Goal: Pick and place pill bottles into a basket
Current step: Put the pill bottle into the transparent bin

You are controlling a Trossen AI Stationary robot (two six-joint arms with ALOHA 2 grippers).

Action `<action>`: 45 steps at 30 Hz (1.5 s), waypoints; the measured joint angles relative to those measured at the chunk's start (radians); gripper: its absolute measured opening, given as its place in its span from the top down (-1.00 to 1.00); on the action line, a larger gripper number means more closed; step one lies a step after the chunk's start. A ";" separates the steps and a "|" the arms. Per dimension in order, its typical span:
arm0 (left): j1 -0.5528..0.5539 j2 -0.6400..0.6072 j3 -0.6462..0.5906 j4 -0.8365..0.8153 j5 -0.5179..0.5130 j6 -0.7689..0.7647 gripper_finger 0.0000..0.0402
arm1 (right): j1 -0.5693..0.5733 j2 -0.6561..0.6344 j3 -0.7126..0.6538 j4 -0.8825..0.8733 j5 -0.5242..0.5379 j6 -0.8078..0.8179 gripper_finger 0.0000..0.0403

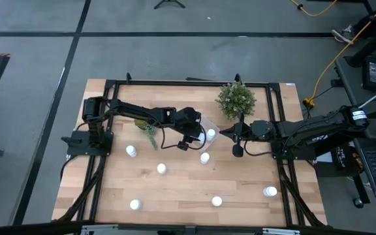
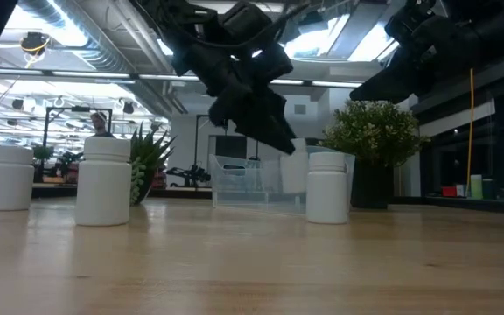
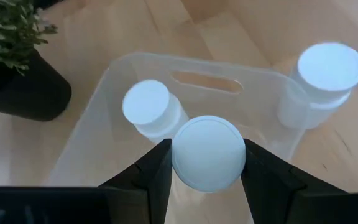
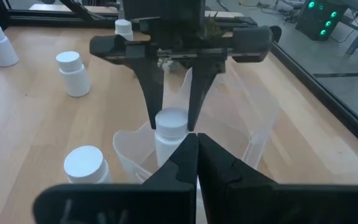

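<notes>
My left gripper (image 1: 189,138) is over the clear plastic basket (image 3: 204,81), shut on a white pill bottle (image 3: 209,152). One bottle (image 3: 146,106) stands inside the basket, and another (image 3: 328,71) stands just outside its wall. My right gripper (image 4: 196,146) is shut and empty. It is level just to the right of the basket (image 1: 204,127) and points at it. Several more bottles stand upright on the table, among them three (image 1: 130,151) (image 1: 162,168) (image 1: 270,191). My left gripper pinches the bottle's cap (image 3: 180,155) between its two fingers (image 3: 157,171), one on each side. The fingers come from above and point down (image 4: 154,93). The bottle stays upright over the inside of the basket. My right gripper's fingers hide its bottom.
A bushy potted plant (image 1: 235,99) stands behind the basket, and a spiky plant (image 1: 149,134) stands under my left arm. Loose bottles (image 1: 134,204) (image 1: 217,201) stand near the front edge. A black frame (image 1: 175,83) rims the table.
</notes>
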 joint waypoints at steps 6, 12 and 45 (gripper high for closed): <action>-0.004 -0.001 0.001 0.018 0.021 -0.012 0.23 | 0.000 0.000 0.000 -0.001 0.000 0.000 0.96; -0.011 0.006 0.001 0.017 0.049 -0.028 0.23 | 0.000 0.000 0.000 -0.001 0.000 0.000 0.96; -0.017 0.070 0.001 0.070 0.041 -0.029 -0.05 | 0.000 0.000 0.000 -0.001 0.000 0.001 0.96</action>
